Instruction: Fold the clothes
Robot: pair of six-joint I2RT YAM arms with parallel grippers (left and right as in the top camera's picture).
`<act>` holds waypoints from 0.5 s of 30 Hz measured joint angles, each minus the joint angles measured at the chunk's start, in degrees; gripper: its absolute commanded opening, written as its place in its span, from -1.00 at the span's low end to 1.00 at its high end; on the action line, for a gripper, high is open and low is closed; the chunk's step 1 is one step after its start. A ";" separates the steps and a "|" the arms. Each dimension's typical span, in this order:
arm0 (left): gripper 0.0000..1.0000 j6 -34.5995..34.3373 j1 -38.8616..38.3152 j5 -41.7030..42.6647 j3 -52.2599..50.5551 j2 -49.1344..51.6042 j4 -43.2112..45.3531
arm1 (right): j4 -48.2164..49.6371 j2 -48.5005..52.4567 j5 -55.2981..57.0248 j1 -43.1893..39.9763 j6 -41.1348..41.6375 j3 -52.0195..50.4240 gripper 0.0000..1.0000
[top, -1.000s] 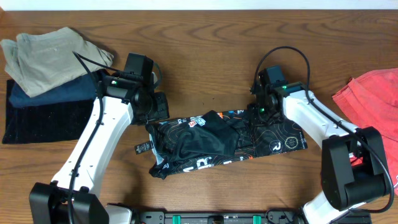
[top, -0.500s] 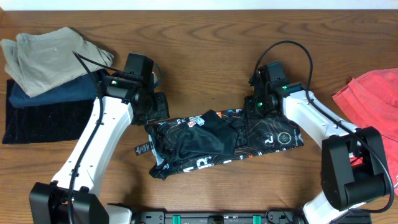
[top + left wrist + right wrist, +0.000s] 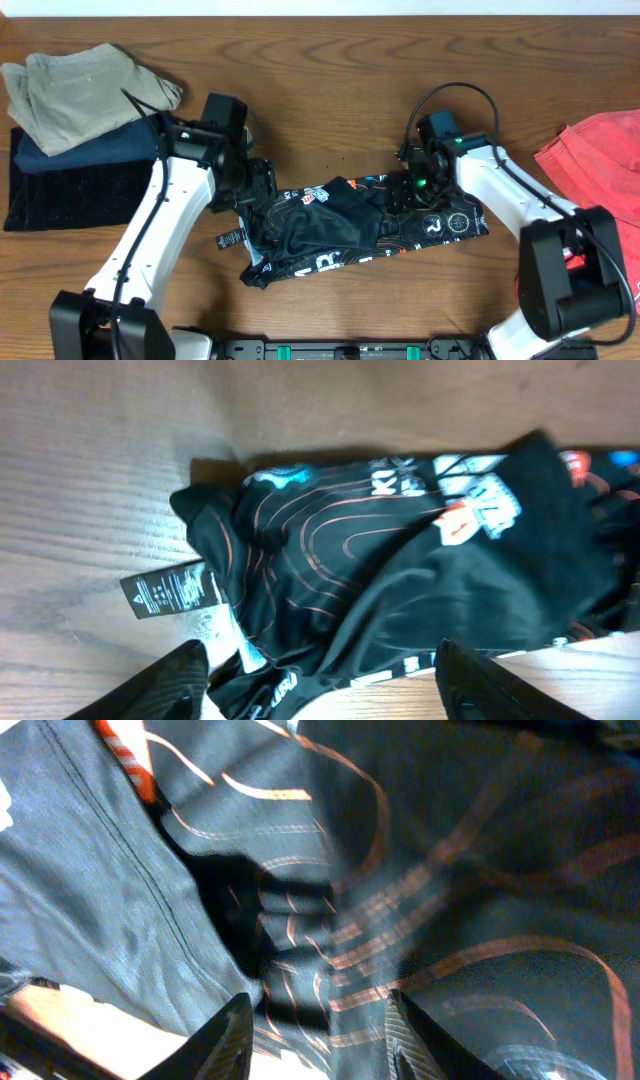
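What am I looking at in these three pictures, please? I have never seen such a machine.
Two white robot arms work at a wooden table. One picture looks down from above; the other two come from a camera on each wrist. A black jersey lies crumpled between the arms. At one side is a pile of clothes, at the other a coral-red garment. The left gripper and the right gripper both hang over the jersey with fingers apart, apparently holding nothing.

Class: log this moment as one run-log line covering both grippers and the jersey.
left gripper: open over black jersey | right gripper: open over jersey | jersey: bunched on wooden table
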 measured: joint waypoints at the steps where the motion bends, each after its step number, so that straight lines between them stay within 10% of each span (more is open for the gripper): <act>1: 0.56 -0.02 0.00 0.02 -1.11 0.00 0.52 | -0.44 -0.70 0.44 -0.07 -0.13 0.02 -0.13; 15: 0.57 -1.31 0.00 0.00 -18.53 0.00 10.40 | -6.49 -10.93 6.73 -3.76 -0.50 1.18 -0.04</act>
